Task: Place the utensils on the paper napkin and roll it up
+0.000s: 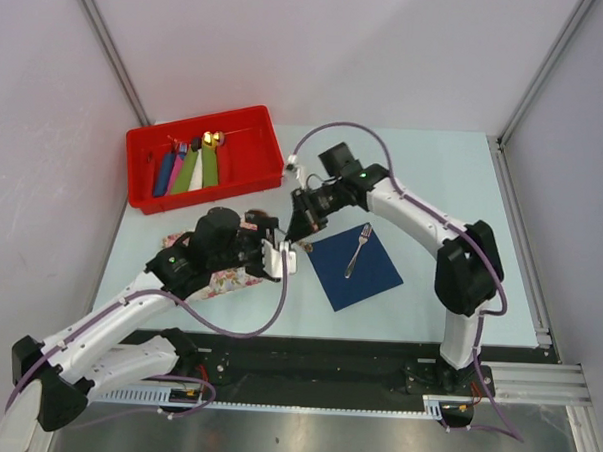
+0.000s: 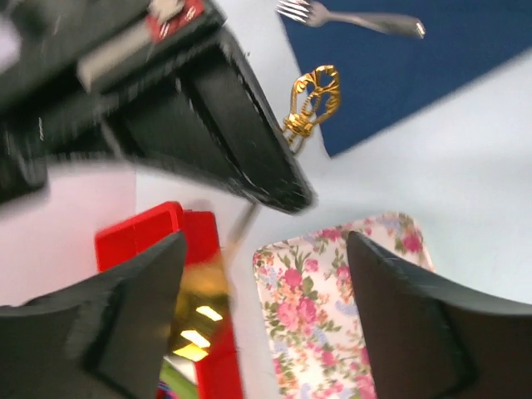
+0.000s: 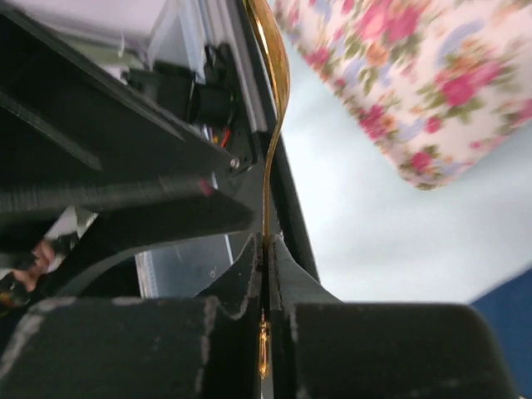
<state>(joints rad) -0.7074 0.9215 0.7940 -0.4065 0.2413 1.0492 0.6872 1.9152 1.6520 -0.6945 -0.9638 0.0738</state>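
Right wrist view: my right hand (image 3: 266, 249) is pressed together on the thin stem of the gold spoon (image 3: 273, 116), which runs straight out ahead of the fingertips. My left hand (image 2: 266, 249) stands spread, one finger on either side of the spoon's bowl; whether it brushes the bowl I cannot tell. Further out, the navy napkin (image 1: 374, 279) lies on the counter (image 1: 453, 193) just to the right of the right hand, with the fork (image 1: 357, 250) across its middle. The left hand is open around the spoon, so I judge the next move to be a handover, passing the spoon to the left hand.
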